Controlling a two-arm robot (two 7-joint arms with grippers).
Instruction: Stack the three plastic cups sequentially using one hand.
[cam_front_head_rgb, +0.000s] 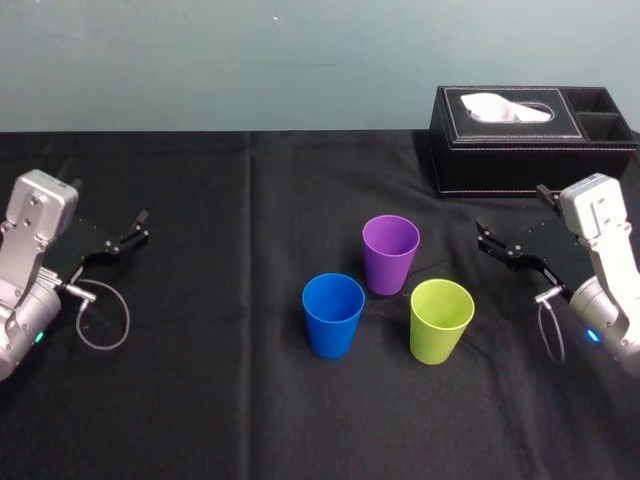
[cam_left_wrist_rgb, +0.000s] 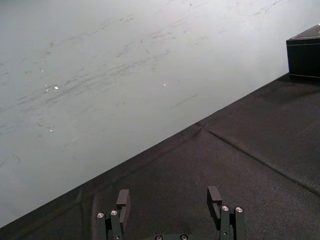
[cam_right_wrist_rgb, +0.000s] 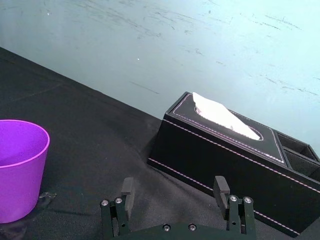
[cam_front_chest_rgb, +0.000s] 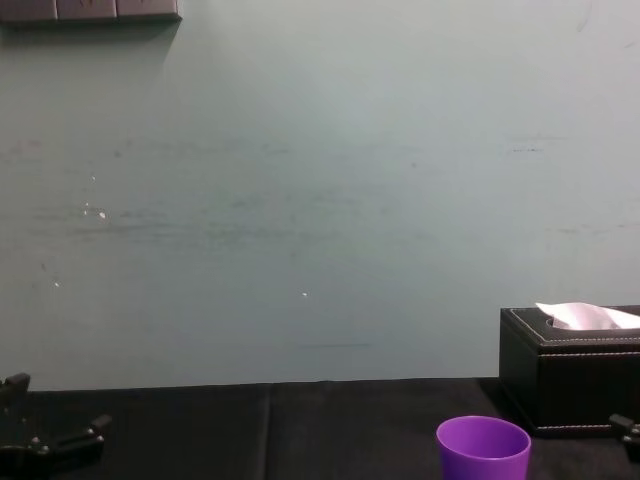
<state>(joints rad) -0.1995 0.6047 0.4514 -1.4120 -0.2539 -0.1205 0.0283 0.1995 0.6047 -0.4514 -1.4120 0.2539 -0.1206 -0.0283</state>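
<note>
Bare tabletop (cam_front_head_rgb: 200, 400) lies open between my left tool (cam_front_head_rgb: 138, 230) and the blue cup (cam_front_head_rgb: 333, 315). The box (cam_front_head_rgb: 530, 140) stands just behind my right tool (cam_front_head_rgb: 487, 240), with the green cup (cam_front_head_rgb: 441, 320) near it.

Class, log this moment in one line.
purple cup, blue cup, lime cup unstacked; left gripper open, far left; right gripper open, far right

Black table (cam_front_head_rgb: 200, 400) holds purple cup (cam_front_head_rgb: 390, 255), blue cup (cam_front_head_rgb: 333, 315), lime cup (cam_front_head_rgb: 441, 320), tissue box (cam_front_head_rgb: 530, 140).

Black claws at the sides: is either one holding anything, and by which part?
Nothing is held. The left gripper and the right gripper are both open, each apart from the purple cup, blue cup and green cup.
</note>
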